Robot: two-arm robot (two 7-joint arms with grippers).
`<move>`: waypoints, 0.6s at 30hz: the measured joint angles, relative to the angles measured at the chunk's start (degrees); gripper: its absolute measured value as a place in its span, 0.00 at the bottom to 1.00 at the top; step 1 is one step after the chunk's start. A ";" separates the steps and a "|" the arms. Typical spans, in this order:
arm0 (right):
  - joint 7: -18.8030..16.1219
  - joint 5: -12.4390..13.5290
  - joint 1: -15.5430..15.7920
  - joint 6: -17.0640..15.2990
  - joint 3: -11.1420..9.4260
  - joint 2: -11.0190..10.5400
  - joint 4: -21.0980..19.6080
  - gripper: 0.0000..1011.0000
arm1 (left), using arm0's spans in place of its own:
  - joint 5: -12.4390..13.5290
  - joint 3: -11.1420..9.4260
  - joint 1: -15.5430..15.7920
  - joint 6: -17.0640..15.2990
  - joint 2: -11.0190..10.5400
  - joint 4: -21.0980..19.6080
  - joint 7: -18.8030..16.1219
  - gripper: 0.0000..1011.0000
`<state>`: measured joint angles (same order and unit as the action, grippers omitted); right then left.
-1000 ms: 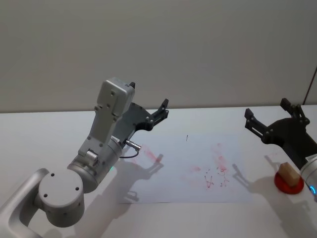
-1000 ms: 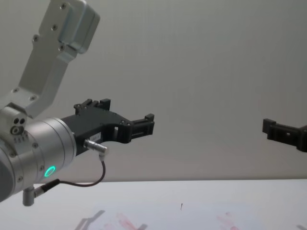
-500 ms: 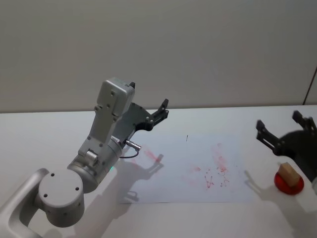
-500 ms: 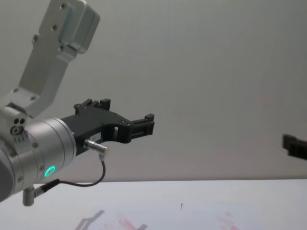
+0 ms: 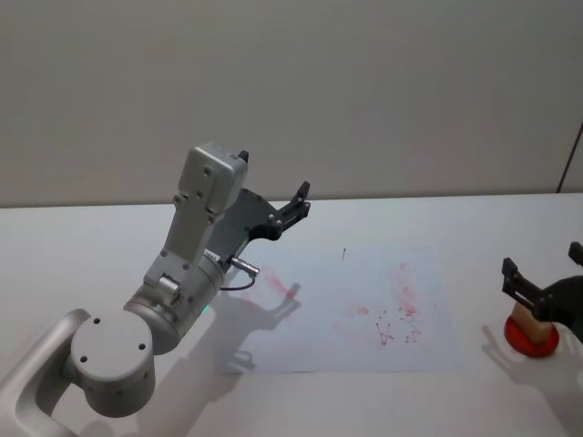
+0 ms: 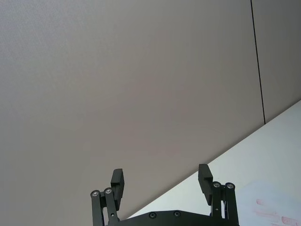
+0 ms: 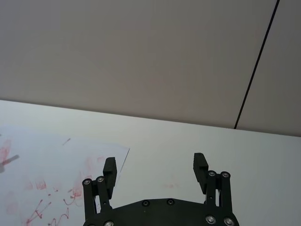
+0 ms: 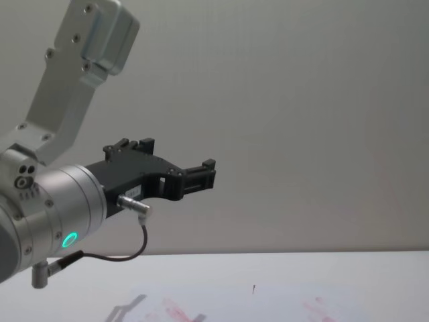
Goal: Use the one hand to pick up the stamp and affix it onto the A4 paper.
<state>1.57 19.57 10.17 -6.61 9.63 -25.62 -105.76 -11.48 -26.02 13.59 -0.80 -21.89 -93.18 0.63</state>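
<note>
The stamp (image 5: 520, 318), a small wood-coloured block, stands on a red round pad (image 5: 532, 341) at the table's right edge. My right gripper (image 5: 542, 259) hangs open over it. Its black body hides part of the block, and its fingertips show beyond the block. From the right wrist, that gripper (image 7: 154, 165) has nothing between its fingers. The A4 paper (image 5: 351, 309) lies flat at mid-table with red ink smudges and shows again (image 7: 51, 157) ahead of the right gripper. My left gripper (image 5: 299, 202) is raised and open above the paper's far left corner, as the chest view (image 8: 201, 174) and left wrist view (image 6: 160, 173) confirm.
The big silver left arm (image 5: 173, 282) rises over the table's left half and casts a shadow on the paper's left edge. White table (image 5: 410, 214) runs back to a plain wall.
My right gripper has pulled back to the right and down over the stamp, leaving the chest view. The left arm has not moved.
</note>
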 joint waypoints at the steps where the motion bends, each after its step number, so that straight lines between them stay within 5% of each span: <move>1: -0.03 0.00 0.05 -0.23 -0.02 -0.06 0.03 0.99 | 0.00 0.00 0.00 0.00 0.00 0.00 0.00 0.99; 18: -1.13 -1.20 0.55 -7.16 -0.30 -0.72 2.48 0.99 | 0.00 0.00 0.00 0.00 0.00 0.00 0.00 0.99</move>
<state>0.43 18.37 10.72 -13.77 9.33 -26.33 -103.28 -11.48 -26.02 13.59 -0.80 -21.89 -93.18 0.63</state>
